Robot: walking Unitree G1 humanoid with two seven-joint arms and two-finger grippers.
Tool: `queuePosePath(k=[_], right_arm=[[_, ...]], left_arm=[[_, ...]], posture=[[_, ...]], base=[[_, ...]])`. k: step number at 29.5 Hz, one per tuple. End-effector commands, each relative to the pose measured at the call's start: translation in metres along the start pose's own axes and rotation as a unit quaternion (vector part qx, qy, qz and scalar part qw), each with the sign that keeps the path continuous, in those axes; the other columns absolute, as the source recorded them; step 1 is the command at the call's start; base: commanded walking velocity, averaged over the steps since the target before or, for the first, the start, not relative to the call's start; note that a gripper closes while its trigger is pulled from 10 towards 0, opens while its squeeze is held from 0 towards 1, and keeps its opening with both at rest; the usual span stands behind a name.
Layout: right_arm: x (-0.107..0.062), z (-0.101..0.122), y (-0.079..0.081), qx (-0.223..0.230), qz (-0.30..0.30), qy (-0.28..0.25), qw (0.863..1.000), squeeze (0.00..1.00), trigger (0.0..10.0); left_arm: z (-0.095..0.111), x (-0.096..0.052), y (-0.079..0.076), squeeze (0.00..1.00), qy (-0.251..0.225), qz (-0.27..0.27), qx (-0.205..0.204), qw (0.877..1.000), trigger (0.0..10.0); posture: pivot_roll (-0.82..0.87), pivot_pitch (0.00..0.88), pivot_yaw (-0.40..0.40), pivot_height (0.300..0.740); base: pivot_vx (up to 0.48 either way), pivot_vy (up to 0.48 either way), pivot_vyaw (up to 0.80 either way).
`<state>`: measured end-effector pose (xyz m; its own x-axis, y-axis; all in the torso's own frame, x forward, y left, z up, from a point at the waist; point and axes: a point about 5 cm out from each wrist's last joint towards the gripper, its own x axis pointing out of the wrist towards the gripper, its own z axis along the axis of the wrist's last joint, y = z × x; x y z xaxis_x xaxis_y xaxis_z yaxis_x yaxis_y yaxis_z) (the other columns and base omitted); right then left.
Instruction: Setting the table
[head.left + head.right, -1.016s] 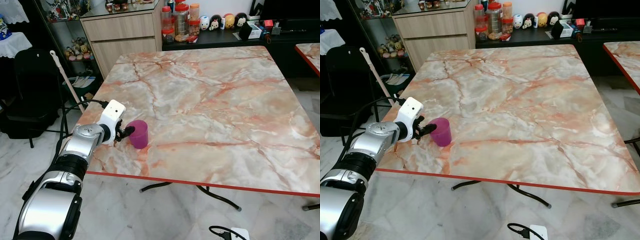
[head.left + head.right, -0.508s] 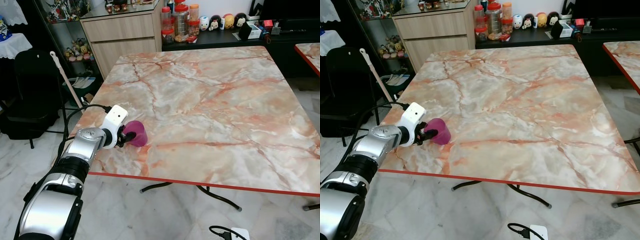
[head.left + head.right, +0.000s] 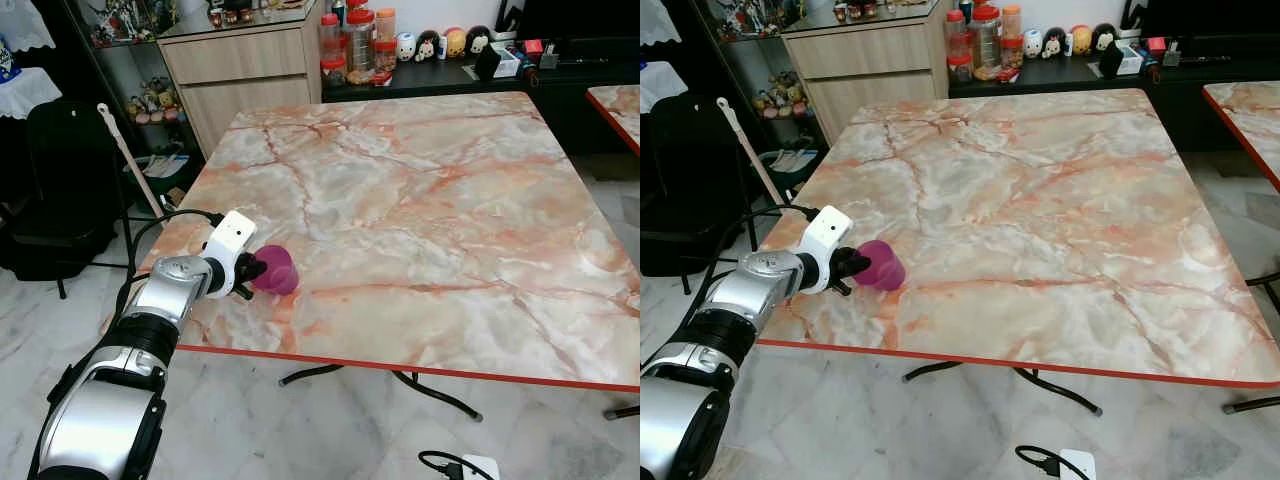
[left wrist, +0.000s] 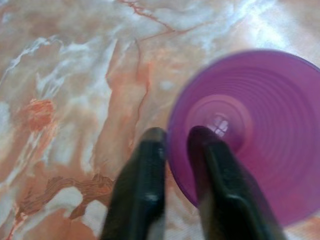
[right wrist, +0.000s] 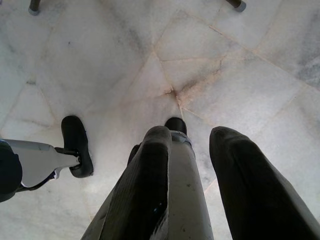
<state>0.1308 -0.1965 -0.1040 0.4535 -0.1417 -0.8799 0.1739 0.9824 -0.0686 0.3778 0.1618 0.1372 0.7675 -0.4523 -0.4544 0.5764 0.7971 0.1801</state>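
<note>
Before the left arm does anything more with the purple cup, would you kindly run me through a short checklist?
1. Left gripper straddles the rim of the purple plastic cup, one finger inside: ok.
2. Cup upright: not ok, tipped on its side, mouth toward the gripper.
3. Cup empty: ok, bare ribbed inside.
4. Cup on the marble-patterned table, away from its red edge: ok, though near the corner.
5. Free tabletop beyond the cup: ok.
6. Right gripper idle over the floor: ok.

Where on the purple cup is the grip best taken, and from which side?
On the rim wall, from the open mouth: the purple cup lies tipped toward the left end effector, whose fingers already straddle that wall, one inside, one outside.
</note>
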Motion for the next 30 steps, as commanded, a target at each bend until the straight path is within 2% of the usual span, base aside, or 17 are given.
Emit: queuePosePath(k=[1, 9, 14, 16, 17, 20, 22, 23, 25, 26, 27, 28, 30], right_arm=[[-0.002, -0.012, 0.004, 0.006, 0.003, 0.023, 1.000, 0.00, 10.0], [-0.002, -0.012, 0.004, 0.006, 0.002, 0.022, 1.000, 0.00, 10.0], [-0.002, -0.011, 0.004, 0.007, 0.004, 0.022, 1.000, 0.00, 10.0], [-0.002, -0.011, 0.004, 0.008, 0.004, 0.021, 1.000, 0.00, 10.0], [-0.002, -0.011, 0.004, 0.008, 0.004, 0.021, 1.000, 0.00, 10.0], [-0.002, -0.012, 0.004, 0.009, 0.004, 0.022, 1.000, 0.00, 10.0], [-0.002, -0.012, 0.003, 0.008, 0.003, 0.022, 1.000, 0.00, 10.0], [-0.002, -0.012, 0.003, 0.007, 0.003, 0.022, 1.000, 0.00, 10.0], [-0.002, -0.013, 0.003, 0.004, 0.004, 0.023, 1.000, 0.00, 10.0], [-0.002, -0.012, 0.002, 0.005, 0.003, 0.020, 1.000, 0.00, 10.0], [-0.002, -0.012, 0.002, 0.005, 0.003, 0.020, 1.000, 0.00, 10.0], [-0.002, -0.012, 0.001, 0.005, 0.003, 0.019, 1.000, 0.00, 10.0], [-0.002, -0.011, 0.001, 0.008, 0.008, 0.014, 1.000, 0.00, 10.0]], left_arm=[[0.002, -0.003, 0.004, 0.00, 0.001, 0.010, 0.006, 1.000, 0.0], [0.004, -0.003, 0.006, 0.00, -0.002, 0.015, 0.005, 1.000, 0.0], [0.006, -0.005, 0.010, 0.00, -0.024, 0.034, -0.012, 0.999, 0.0], [0.007, -0.007, 0.015, 0.00, -0.050, 0.063, -0.036, 0.996, 0.0], [0.007, -0.007, 0.015, 0.00, -0.050, 0.063, -0.036, 0.996, 0.0], [0.011, -0.013, 0.019, 0.00, -0.117, 0.095, -0.081, 0.985, 0.0], [0.016, -0.017, 0.020, 0.00, -0.174, 0.122, -0.117, 0.970, 2.4], [0.018, -0.021, 0.021, 0.00, -0.204, 0.140, -0.133, 0.960, 10.0], [0.018, -0.026, 0.022, 0.00, -0.249, 0.175, -0.164, 0.938, 10.0], [0.012, -0.030, 0.021, 0.00, -0.277, 0.208, -0.198, 0.917, 10.0], [0.012, -0.030, 0.021, 0.00, -0.277, 0.208, -0.198, 0.917, 10.0], [0.010, -0.031, 0.020, 0.00, -0.282, 0.216, -0.206, 0.912, 10.0], [-0.003, -0.034, 0.014, 0.00, -0.298, 0.260, -0.221, 0.892, 10.0]], posture=[[0.02, 0.000, 0.131, 0.740], [0.02, 0.000, 0.132, 0.740], [0.02, 0.000, 0.136, 0.740], [0.02, 0.000, 0.137, 0.740], [0.02, 0.000, 0.137, 0.740], [0.02, 0.000, 0.135, 0.740], [0.02, 0.000, 0.131, 0.740], [0.02, 0.000, 0.131, 0.740], [0.02, 0.000, 0.129, 0.740], [0.02, 0.000, 0.120, 0.740], [0.02, 0.000, 0.120, 0.740], [0.02, 0.000, 0.120, 0.740], [0.01, 0.000, 0.112, 0.740]], base=[[0.000, 0.000, 0.00], [0.000, 0.000, 0.00], [0.000, 0.000, 0.00], [0.000, 0.000, 0.00], [0.000, 0.000, 0.00], [0.000, 0.000, 0.00], [0.000, 0.000, 0.00], [0.000, 0.000, 0.00], [0.000, 0.000, 0.00], [0.000, 0.000, 0.00], [0.000, 0.000, 0.00], [0.000, 0.000, 0.00], [0.000, 0.000, 0.00]])
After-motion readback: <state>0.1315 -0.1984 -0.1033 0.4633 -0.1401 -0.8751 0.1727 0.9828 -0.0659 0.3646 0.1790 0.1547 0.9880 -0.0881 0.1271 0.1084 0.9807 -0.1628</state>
